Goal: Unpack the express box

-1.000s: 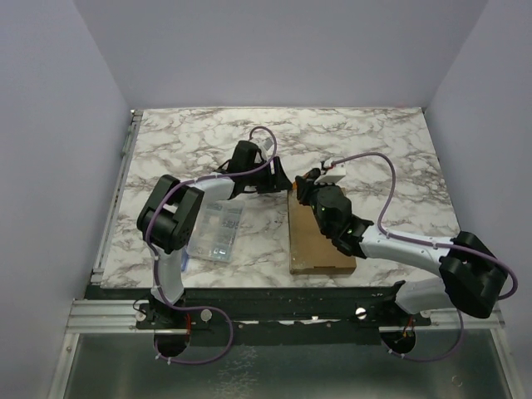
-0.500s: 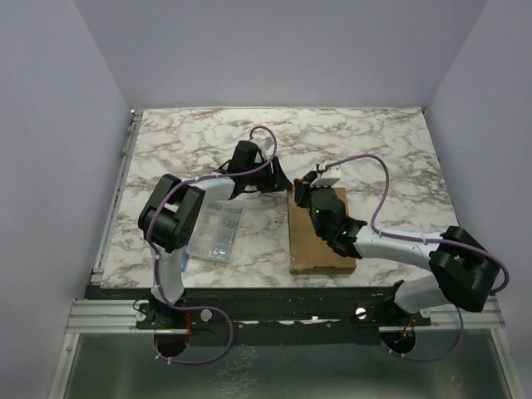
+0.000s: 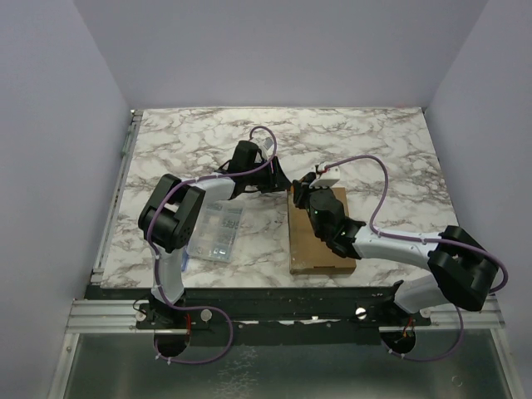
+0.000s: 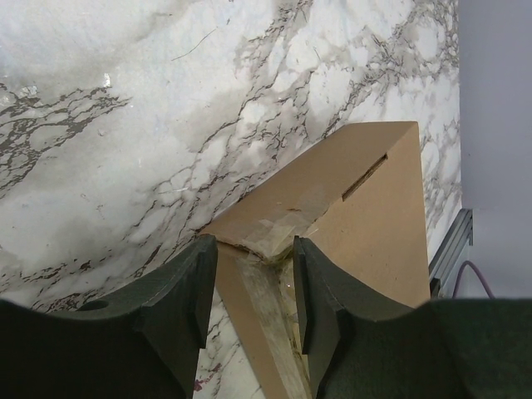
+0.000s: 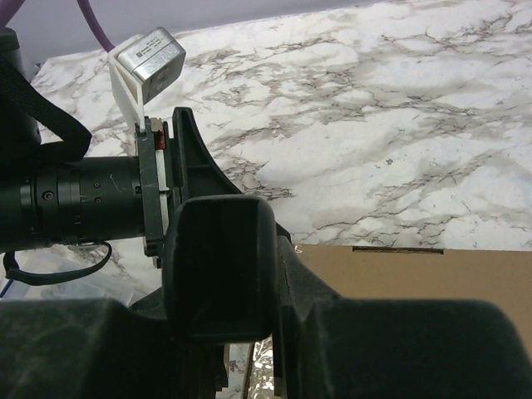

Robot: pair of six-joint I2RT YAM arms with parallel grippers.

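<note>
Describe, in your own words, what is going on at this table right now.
Two robot arms meet at the far left corner of the express box, a flat brown cardboard mailer on the marble table. The left gripper has its fingers pinched on that corner, where the cardboard is slightly parted. The right gripper sits beside it over the box; whether it holds anything is unclear. A clear plastic case lies left of the box.

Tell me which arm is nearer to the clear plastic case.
Left. The left arm has its elbow right at the left edge of the clear plastic case. The right arm stretches over the cardboard box, which lies between it and the case.
</note>
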